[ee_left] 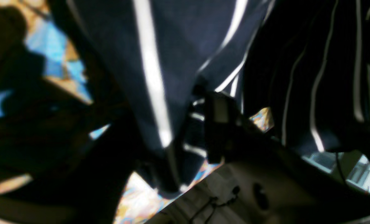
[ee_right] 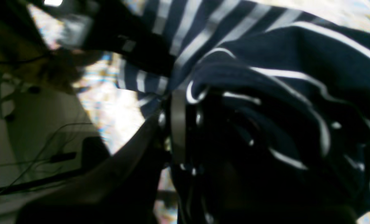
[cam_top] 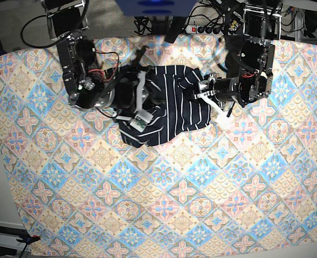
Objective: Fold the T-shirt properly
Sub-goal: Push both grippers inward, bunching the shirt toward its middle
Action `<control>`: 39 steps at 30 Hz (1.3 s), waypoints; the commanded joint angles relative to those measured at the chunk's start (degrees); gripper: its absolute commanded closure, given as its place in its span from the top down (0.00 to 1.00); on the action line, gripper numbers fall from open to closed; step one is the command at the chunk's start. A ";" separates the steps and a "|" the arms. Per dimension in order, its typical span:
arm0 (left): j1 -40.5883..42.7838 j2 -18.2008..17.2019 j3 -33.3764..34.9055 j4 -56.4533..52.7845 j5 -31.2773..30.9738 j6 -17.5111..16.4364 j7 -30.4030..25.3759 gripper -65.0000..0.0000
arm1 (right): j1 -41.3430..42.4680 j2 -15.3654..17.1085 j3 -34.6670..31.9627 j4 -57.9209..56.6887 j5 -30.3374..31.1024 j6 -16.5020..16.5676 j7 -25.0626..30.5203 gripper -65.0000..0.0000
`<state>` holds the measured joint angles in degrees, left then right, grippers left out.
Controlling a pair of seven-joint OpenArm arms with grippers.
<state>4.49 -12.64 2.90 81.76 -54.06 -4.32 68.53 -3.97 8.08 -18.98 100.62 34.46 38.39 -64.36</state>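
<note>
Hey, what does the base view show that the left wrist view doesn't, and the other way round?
Only the base view shows the whole dark navy white-striped cloth T-shirt bunched at the far edge, both arms, and the right end effector on its edge. Only the left wrist view shows stripes blurred up close and the left end effector with cloth around its fingers. Both share the T-shirt and the pastel tile-patterned tablecloth.

Both wrist views are smeared with blur; the T-shirt [ee_left: 178,56] runs past the frame edges in each, stripes soft; the left tool [ee_left: 191,124] is half buried in dark cloth, its jaws unreadable; the right tool [ee_right: 185,118] is swallowed by folds; from the base view, both tools' tips are too small to judge.
</note>
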 commanded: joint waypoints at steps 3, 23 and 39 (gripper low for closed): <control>0.48 -0.50 -0.21 0.84 -1.01 -0.03 0.00 0.49 | 2.25 -1.61 -0.31 0.79 1.19 0.60 1.28 0.02; 1.79 -2.78 -5.49 0.93 -1.10 -0.30 0.00 0.57 | 11.75 -6.54 -22.20 -5.81 -16.22 0.60 1.19 0.02; 2.59 -4.28 -5.49 1.10 -1.19 -0.30 -0.36 0.57 | 13.24 -8.74 -24.14 -10.90 -24.04 0.16 3.30 0.35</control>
<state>7.51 -16.36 -2.44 81.78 -54.52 -4.40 68.49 8.21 -0.10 -43.46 88.49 10.26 38.59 -61.84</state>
